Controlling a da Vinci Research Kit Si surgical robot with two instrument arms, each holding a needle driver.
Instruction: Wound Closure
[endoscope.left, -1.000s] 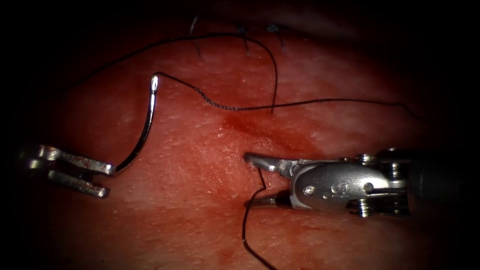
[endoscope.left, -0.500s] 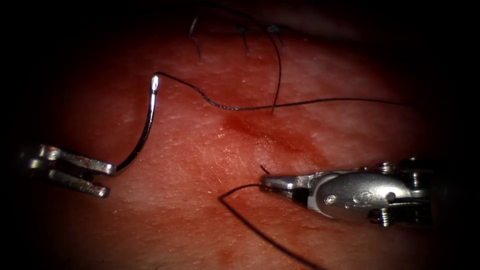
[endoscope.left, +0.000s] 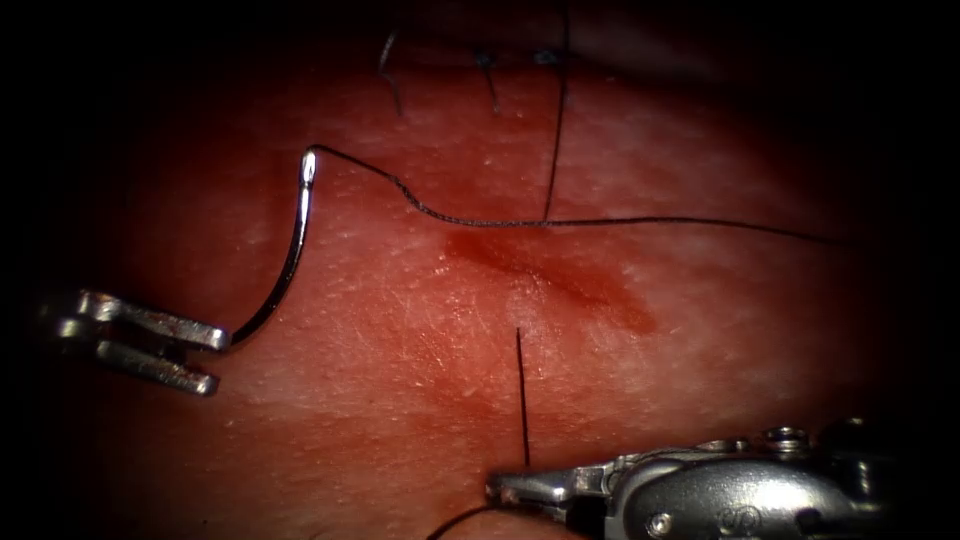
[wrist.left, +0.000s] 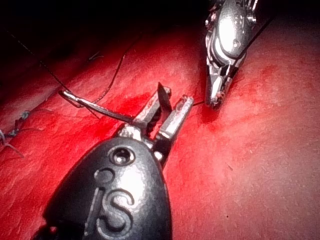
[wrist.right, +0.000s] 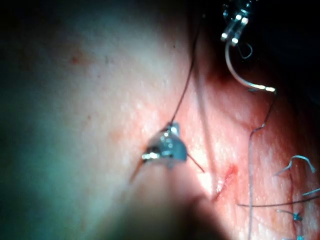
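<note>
The tissue (endoscope.left: 400, 330) is pink-red with a darker red fluid (endoscope.left: 560, 280) patch; thread (endoscope.left: 620, 221) is black, needle (endoscope.left: 290, 250) shiny silver

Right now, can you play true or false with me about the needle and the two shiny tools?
1. The left end effector holds the needle at one end of its curve. True.
2. The needle is stuck into the tissue. False: it lies free above the surface, on the left of the picture.
3. The right end effector is shut on the thread. True.
4. The right end effector holds the needle. False: only the left one does.
5. Thread runs from the needle's far end across the tissue. True.
</note>
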